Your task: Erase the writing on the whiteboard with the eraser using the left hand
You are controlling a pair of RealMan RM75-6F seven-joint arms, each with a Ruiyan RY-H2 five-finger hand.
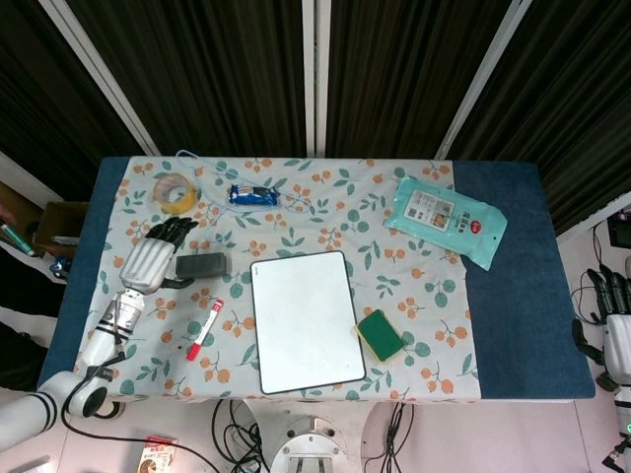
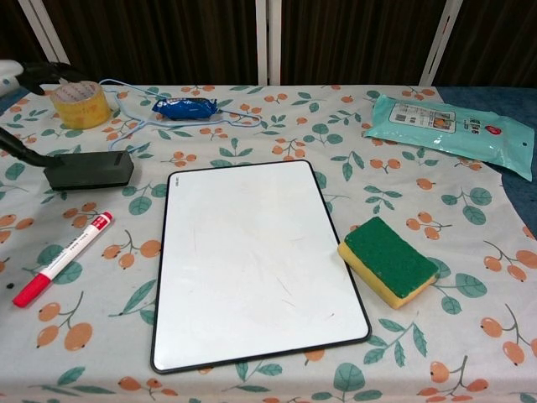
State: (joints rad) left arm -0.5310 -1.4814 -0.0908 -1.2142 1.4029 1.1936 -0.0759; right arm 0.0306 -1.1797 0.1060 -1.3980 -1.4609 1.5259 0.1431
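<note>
My left hand (image 1: 148, 258) is released beside the eraser (image 2: 90, 170); dragging fingers could knock it toward the whiteboard (image 2: 252, 260).

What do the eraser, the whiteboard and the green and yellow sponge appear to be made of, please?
Eraser: dark matte block, probably felt or foam on plastic.
Whiteboard: glossy white surface, faintly scuffed, in a thin dark frame, likely plastic.
Sponge: porous yellow foam under a rough green scouring layer.

Lab-like test setup – black curtain (image 1: 197, 69), loose floor cables (image 1: 237, 424), cloth-covered table (image 1: 513, 296)
</note>
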